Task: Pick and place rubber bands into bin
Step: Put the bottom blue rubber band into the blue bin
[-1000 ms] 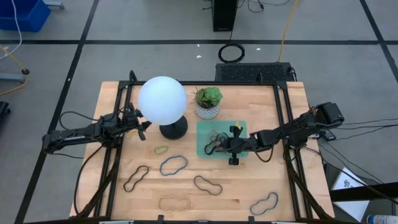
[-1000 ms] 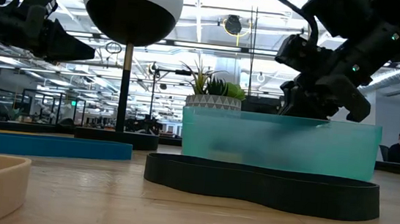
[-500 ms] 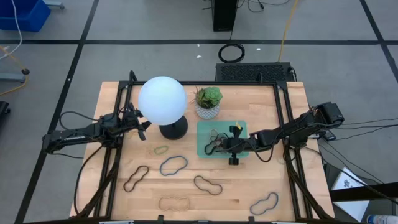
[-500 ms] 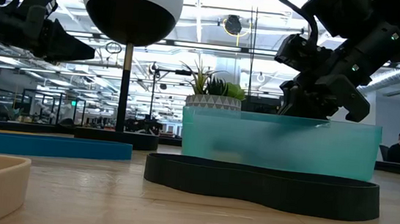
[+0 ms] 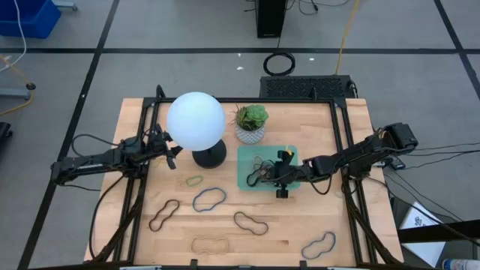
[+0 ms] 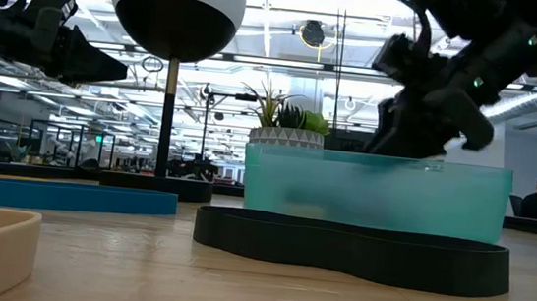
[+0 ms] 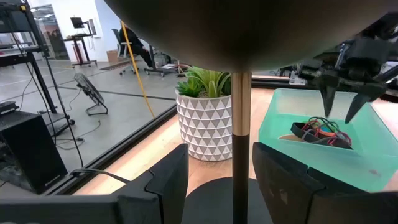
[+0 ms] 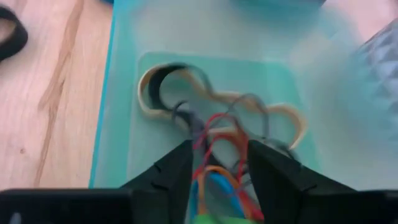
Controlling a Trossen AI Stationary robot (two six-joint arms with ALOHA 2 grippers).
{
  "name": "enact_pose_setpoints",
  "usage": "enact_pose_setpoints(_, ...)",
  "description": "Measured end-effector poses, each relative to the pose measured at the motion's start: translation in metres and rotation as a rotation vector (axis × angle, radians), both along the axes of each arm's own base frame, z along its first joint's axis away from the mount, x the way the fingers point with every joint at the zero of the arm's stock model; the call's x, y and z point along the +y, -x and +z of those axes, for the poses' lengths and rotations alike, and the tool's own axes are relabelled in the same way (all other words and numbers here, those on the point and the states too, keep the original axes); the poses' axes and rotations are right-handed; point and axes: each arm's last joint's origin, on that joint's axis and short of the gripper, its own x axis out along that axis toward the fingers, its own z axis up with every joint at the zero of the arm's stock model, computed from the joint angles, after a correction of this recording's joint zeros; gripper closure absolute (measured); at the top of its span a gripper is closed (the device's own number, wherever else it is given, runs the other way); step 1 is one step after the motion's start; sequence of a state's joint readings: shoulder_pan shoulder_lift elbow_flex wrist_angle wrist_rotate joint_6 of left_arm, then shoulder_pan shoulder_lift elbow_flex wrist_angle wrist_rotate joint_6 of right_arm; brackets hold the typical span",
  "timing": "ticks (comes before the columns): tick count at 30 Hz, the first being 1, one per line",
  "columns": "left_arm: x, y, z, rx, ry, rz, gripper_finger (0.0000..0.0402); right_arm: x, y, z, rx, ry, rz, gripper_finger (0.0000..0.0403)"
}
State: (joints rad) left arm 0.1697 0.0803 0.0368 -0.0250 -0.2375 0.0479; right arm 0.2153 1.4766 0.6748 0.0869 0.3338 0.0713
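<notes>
The right arm's jaws (image 5: 279, 177) hang over the shallow translucent mint-green plastic bin (image 5: 294, 156), spread apart with nothing between them; in the left wrist view the two tips point down just above a tangled heap of thin rubber bands (image 7: 321, 132) in red, orange, blue, tan and dark colours lying on the bin floor. The right wrist view shows that heap directly below and just ahead of the tips, with a tan wavy loop (image 8: 163, 92) lying farther out from them. So part of the job looks done: several bands are in the bin. A fair number remain on the wooden surface (image 5: 315, 214), all well apart from the right jaws and outside the bin: a small green loop (image 5: 194, 181), a blue wavy loop (image 5: 209, 199), a dark peanut-shaped loop (image 5: 163, 214), a brown one (image 5: 250, 223), a tan one (image 5: 210, 244) and another blue one (image 5: 319, 245). My guess is the task is somewhere near its middle. The left arm's jaws (image 5: 172, 152) wait beside the black base of a white globe lamp (image 5: 196, 121), spread apart and empty in their own wrist view, with a white patterned plant pot (image 7: 206, 126) beyond them.
</notes>
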Motion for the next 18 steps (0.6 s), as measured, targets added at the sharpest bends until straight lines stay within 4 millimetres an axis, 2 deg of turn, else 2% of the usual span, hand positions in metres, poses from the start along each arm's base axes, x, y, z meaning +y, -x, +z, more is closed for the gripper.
enact_pose_setpoints(8,0.000,0.000,0.000,0.000,0.000,0.000,0.0215,0.006,0.015,0.044,-0.157,0.018,0.076,0.0225)
enact_pose_setpoints(12,0.000,0.000,0.000,0.000,0.000,0.000,0.0215,0.018,0.030,0.064,-0.229,-0.004,0.143,0.0227)
enact_pose_setpoints(18,0.000,0.000,0.000,0.000,0.000,0.000,0.0215,0.042,0.049,0.078,-0.256,-0.140,0.332,0.0233)
